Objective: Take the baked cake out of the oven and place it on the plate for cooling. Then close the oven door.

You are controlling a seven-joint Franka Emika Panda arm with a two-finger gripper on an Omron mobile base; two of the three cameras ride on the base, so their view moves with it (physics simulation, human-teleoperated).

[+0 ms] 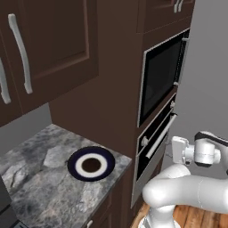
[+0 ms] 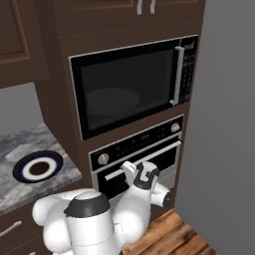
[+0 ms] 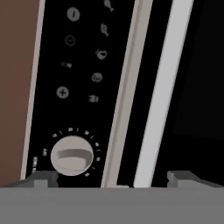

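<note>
End effector (image 2: 141,172) spread wide, empty, facing oven (image 2: 137,154) front near bar handle (image 3: 159,92) and knob (image 3: 72,155), likely lining up to pull oven door (image 2: 144,167) down. Door shut, so cake hidden inside. Plate (image 1: 91,164) bare on marble surface (image 1: 40,178) left of oven, awaiting cake.

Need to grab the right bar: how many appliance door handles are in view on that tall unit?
2. A vertical handle on the microwave door's right side, and a long horizontal bar handle across the oven door below it. Cabinet pulls not counted.
</note>
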